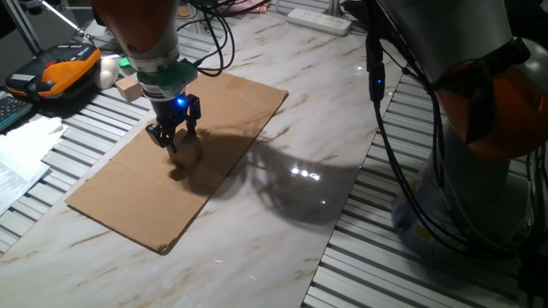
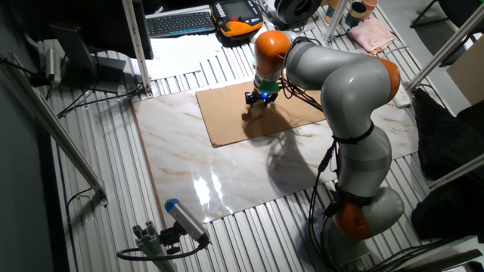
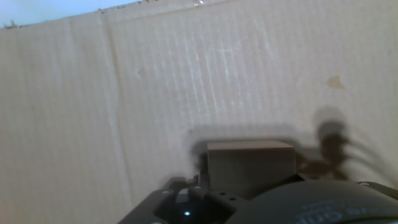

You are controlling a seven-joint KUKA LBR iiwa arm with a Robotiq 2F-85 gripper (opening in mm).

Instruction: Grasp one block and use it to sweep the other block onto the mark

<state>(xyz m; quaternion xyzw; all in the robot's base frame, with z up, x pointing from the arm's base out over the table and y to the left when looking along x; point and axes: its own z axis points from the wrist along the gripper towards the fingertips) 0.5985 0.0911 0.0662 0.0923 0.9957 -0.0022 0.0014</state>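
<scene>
the gripper [image 1: 174, 141] is low over the brown cardboard sheet [image 1: 231, 103] on the marble worktop [image 1: 282, 222], its fingertips a little way above the sheet. in the hand view a tan wooden block [image 3: 250, 163] sits right in front of the fingers, square-edged and in shadow; whether the fingers are clamped on it or only straddling it cannot be told from these pictures. another pale wooden cube [image 1: 128, 88] lies off the far corner of the cardboard, on the slatted surface and well apart from the gripper. the mark is not clearly visible in any view; a small tan fleck on the cardboard in the hand view looks like a blemish.

as a judgement, the block is light, rigid and not fragile, with flat dry faces that should grip well. taking it across two opposite side faces, low and centred, would keep it square so a free face can push the other cube without twisting.
</scene>
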